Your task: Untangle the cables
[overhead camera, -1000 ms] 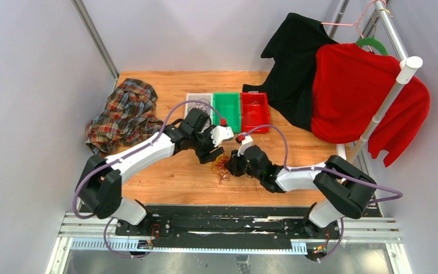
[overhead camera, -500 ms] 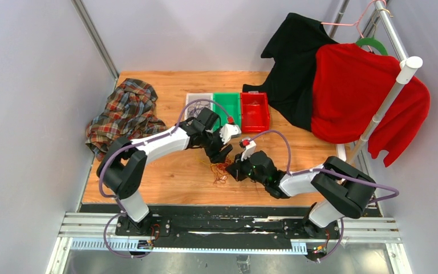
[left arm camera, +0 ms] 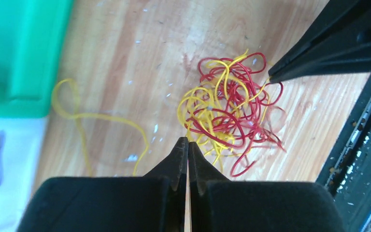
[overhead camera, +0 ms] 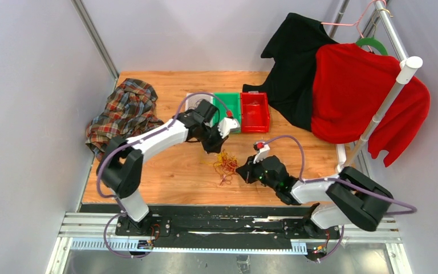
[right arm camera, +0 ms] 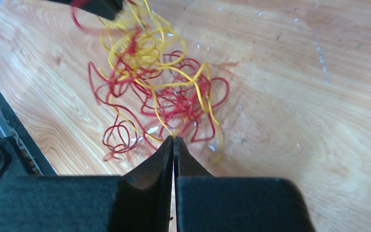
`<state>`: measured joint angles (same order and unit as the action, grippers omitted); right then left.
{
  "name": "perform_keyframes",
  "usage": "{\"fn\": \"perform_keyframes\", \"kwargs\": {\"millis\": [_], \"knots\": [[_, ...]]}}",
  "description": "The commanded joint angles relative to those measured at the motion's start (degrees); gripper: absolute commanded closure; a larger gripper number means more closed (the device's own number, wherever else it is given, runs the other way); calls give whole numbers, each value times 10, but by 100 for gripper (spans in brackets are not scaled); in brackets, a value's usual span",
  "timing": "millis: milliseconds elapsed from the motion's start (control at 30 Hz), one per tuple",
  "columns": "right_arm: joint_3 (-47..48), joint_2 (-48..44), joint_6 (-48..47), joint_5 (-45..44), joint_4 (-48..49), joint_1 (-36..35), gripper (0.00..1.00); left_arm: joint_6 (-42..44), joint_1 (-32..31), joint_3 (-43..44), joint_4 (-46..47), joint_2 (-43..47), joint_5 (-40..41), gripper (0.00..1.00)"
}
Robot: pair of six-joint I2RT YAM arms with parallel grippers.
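Note:
The cables (overhead camera: pixel 224 164) are a small tangle of thin yellow and red wires on the wooden table (overhead camera: pixel 165 171), between my two grippers. My left gripper (overhead camera: pixel 215 149) is at the tangle's far edge. In the left wrist view its tips (left arm camera: pixel 188 140) are pressed together against yellow strands of the cables (left arm camera: pixel 227 111). My right gripper (overhead camera: pixel 243 172) is at the near right edge. Its tips (right arm camera: pixel 174 139) are shut where a yellow strand of the cables (right arm camera: pixel 159 82) ends. One loose yellow wire (left arm camera: pixel 79 116) curls away toward the green bin (left arm camera: pixel 19 48).
A green bin (overhead camera: pixel 227 105) and a red bin (overhead camera: pixel 255 111) stand behind the tangle. A plaid cloth (overhead camera: pixel 125 114) lies at the back left. Black (overhead camera: pixel 296 63) and red (overhead camera: pixel 359 91) garments hang on a rack (overhead camera: pixel 389 94) at the right.
The left gripper has closed at the tangle's far edge. The right arm has drawn back to the right with its jaws shut, and the tangle still lies in a loose clump between the two.

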<state>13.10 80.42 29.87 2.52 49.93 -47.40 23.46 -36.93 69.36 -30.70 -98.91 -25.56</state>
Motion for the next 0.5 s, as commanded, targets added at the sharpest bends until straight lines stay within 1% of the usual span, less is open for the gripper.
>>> {"fn": "perform_keyframes", "kwargs": {"millis": [0,67,167,233,300,367,400,433,467], "knots": [[-21,-79,1,-49,-77,14,99,7,31,34,-81,94,27,99],[-25,-138,-1,-64,-121,14,99,13,44,26,-96,130,47,99],[-24,-219,-5,-89,-222,15,99,24,62,6,-105,189,78,99],[-21,-275,-1,-121,-288,15,99,36,71,-2,-109,232,88,99],[-20,-324,-3,-140,-331,15,99,48,73,-4,-115,273,79,99],[-16,-355,-12,-138,-336,15,99,26,73,-14,-109,310,51,99],[-3,-360,-19,-132,-335,15,97,12,72,-20,-107,323,32,99],[11,-357,-26,-130,-335,14,92,-4,70,-24,-107,331,17,99],[27,-347,-31,-124,-332,13,86,-13,68,-26,-109,339,8,99]]}}
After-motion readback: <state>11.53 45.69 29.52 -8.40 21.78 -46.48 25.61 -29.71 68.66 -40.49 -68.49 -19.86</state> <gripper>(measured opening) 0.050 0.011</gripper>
